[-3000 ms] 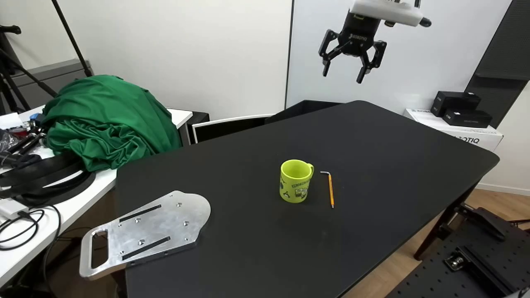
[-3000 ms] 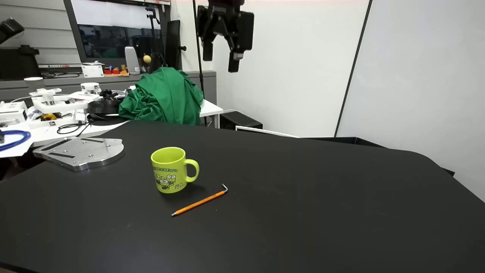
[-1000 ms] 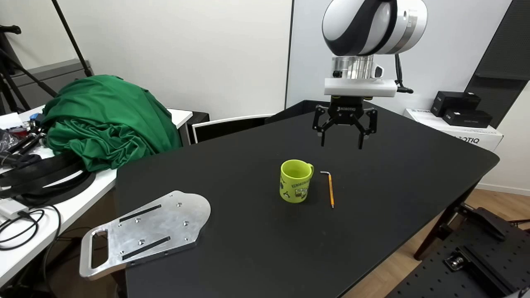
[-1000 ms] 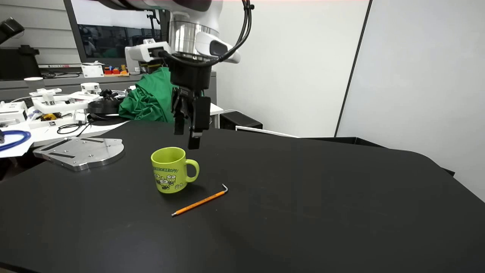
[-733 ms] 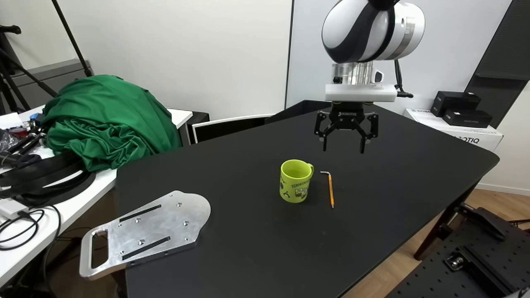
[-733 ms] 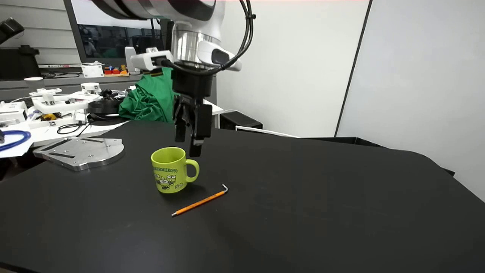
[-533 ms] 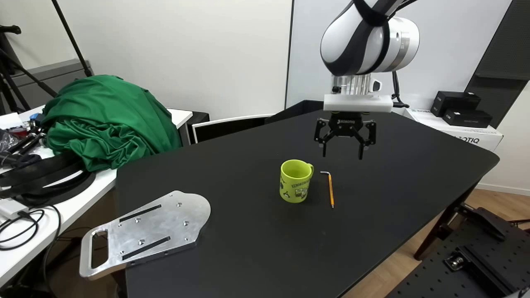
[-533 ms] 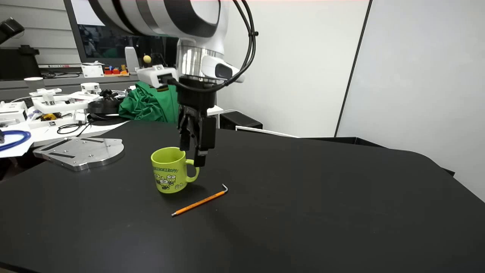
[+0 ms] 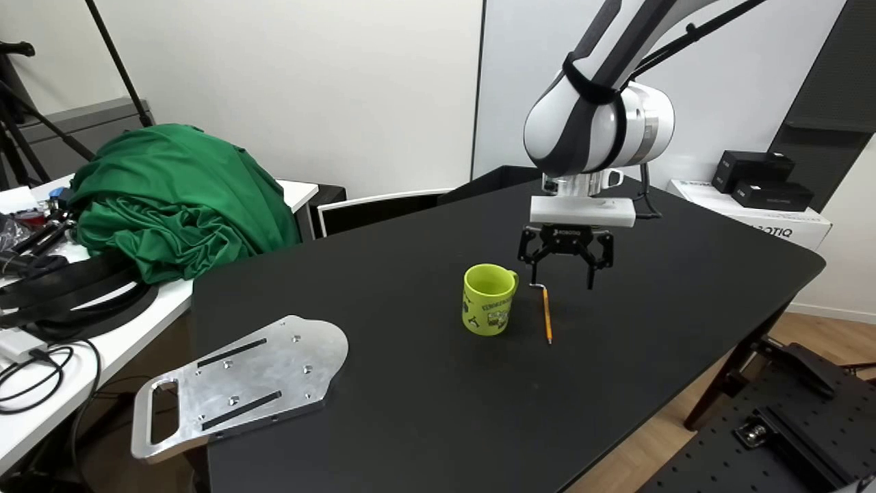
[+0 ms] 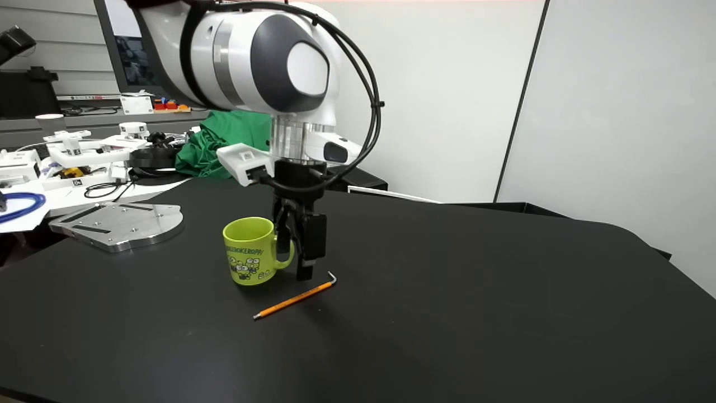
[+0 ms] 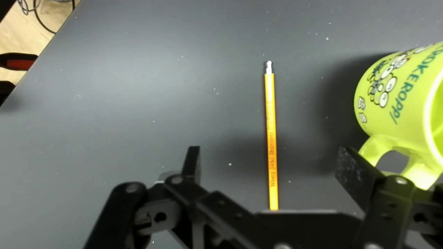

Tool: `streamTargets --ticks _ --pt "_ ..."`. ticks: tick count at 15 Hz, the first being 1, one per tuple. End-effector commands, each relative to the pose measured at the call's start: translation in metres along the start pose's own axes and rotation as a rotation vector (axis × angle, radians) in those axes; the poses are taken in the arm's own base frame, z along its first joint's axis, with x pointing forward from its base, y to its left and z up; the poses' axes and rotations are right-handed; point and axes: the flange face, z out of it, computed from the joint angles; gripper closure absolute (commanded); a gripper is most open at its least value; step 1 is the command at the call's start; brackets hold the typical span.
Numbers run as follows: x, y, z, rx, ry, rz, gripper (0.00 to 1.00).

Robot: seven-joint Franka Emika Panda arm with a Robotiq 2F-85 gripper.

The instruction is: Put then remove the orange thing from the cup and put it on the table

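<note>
The orange thing, a thin stick with a bent metal end, lies flat on the black table beside the cup; it also shows in an exterior view. The lime-green cup stands upright with its handle towards the stick's bent end. My gripper is open and empty, pointing down above the table near that bent end. In the wrist view the stick lies between the spread fingers, below them; its bent end is hidden behind the gripper body. One finger overlaps the view of the cup's handle.
A silver metal plate lies at the table's edge, beyond the cup from the stick. A white desk with a green cloth and clutter stands beside the table. Boxes stand behind its far end.
My gripper has come down from high above the table to just above the stick's bent end, staying open. The cup and the stick have not moved.
</note>
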Motion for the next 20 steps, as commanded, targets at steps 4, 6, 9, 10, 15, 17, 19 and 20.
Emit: streamTargets --ticks 4,6,9,10,15,17,19,20 --pt "0.001 -0.015 0.029 -0.028 -0.01 -0.001 0.0" --pt "-0.002 -0.02 0.037 -0.041 -0.017 -0.008 0.0" --pt "-0.003 -0.023 0.049 -0.058 -0.019 -0.01 0.0" --pt "-0.003 -0.023 0.052 -0.06 -0.023 -0.01 0.0" --pt "-0.001 -0.025 0.064 -0.071 -0.035 -0.005 0.0" --pt "-0.001 -0.025 0.067 -0.059 -0.028 -0.012 0.0" --pt "-0.001 -0.026 0.069 -0.026 0.005 -0.029 0.0" --pt "-0.001 -0.026 0.07 -0.016 0.016 -0.029 0.0"
